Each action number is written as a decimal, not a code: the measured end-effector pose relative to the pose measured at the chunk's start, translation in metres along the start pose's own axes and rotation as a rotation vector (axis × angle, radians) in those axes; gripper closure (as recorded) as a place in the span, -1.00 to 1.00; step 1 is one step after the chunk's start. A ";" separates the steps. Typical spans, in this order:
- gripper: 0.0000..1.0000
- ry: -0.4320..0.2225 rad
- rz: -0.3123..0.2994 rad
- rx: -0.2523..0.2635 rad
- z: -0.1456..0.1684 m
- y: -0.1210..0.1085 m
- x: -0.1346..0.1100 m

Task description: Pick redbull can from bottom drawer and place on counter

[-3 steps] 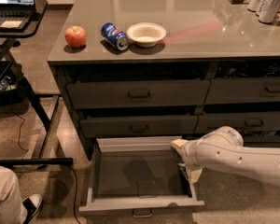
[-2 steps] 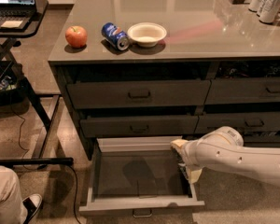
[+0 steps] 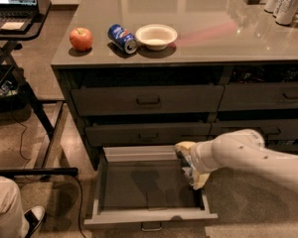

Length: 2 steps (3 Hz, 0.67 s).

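Note:
The bottom drawer (image 3: 139,217) is pulled open below the two shut drawers. My gripper (image 3: 189,164) reaches down into its right side, at the end of the white arm coming in from the right. A small silver-blue patch shows at the gripper, likely the redbull can (image 3: 187,171), mostly hidden by the gripper. The rest of the drawer floor looks bare. The glossy grey-brown counter (image 3: 208,14) tops the cabinet above.
On the counter's left front stand a red apple (image 3: 81,38), a blue Pepsi can (image 3: 122,37) on its side and a white bowl (image 3: 156,35). Silver-white cans (image 3: 287,3) are grouped at the back right. A laptop desk (image 3: 17,19) stands at the left, and a person's leg and shoe (image 3: 10,213) at the bottom left.

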State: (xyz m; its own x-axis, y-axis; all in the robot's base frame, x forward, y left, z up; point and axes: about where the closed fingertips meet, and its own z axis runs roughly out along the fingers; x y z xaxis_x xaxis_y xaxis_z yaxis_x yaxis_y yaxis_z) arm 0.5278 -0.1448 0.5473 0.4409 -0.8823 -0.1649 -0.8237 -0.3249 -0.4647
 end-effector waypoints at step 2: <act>1.00 -0.259 -0.022 0.173 -0.123 -0.057 -0.048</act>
State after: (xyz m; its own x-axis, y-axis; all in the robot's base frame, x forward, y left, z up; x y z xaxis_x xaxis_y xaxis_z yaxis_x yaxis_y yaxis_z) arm 0.5097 -0.1256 0.6889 0.5528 -0.7521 -0.3589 -0.7498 -0.2609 -0.6081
